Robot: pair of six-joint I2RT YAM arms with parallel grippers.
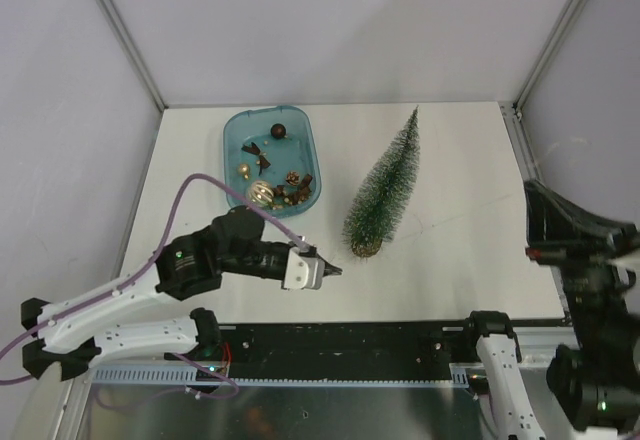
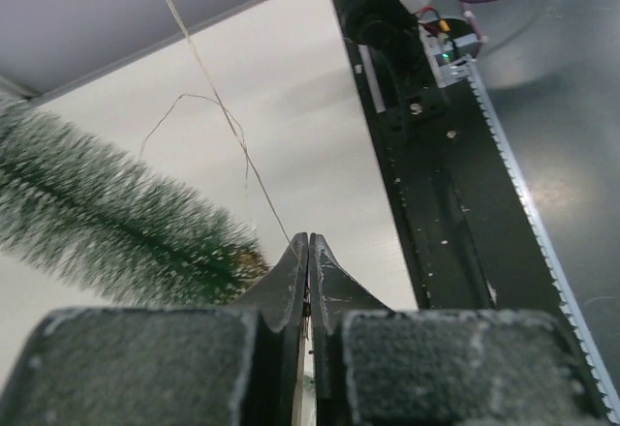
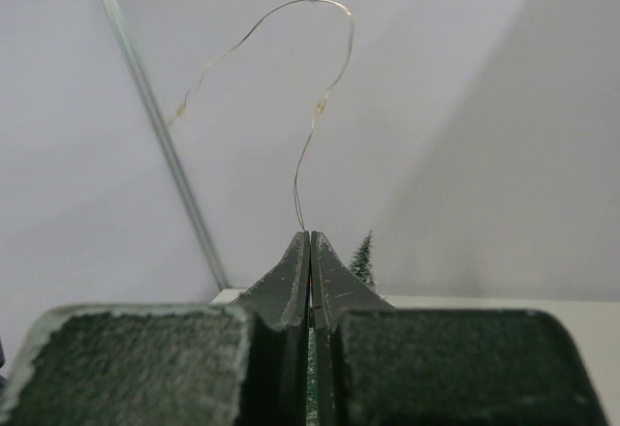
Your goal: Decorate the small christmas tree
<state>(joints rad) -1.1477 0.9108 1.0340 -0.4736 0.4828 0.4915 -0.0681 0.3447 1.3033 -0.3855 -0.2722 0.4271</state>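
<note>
The small christmas tree (image 1: 385, 185) stands upright on the white table, right of the blue tray; it also shows in the left wrist view (image 2: 97, 208) and far off in the right wrist view (image 3: 363, 259). My left gripper (image 1: 335, 271) is raised well above the table, near the tree, and is shut (image 2: 308, 237) on a thin wire string (image 2: 221, 106). My right gripper (image 1: 533, 192) is raised high at the table's right side, also shut (image 3: 309, 234) on the wire (image 3: 315, 116), which loops up above it.
A blue tray (image 1: 228, 145) at the back left holds a gold ball (image 1: 261, 193), a brown ball (image 1: 279, 130) and several small ornaments. A black rail (image 1: 350, 340) runs along the near edge. Grey walls with metal posts enclose the table.
</note>
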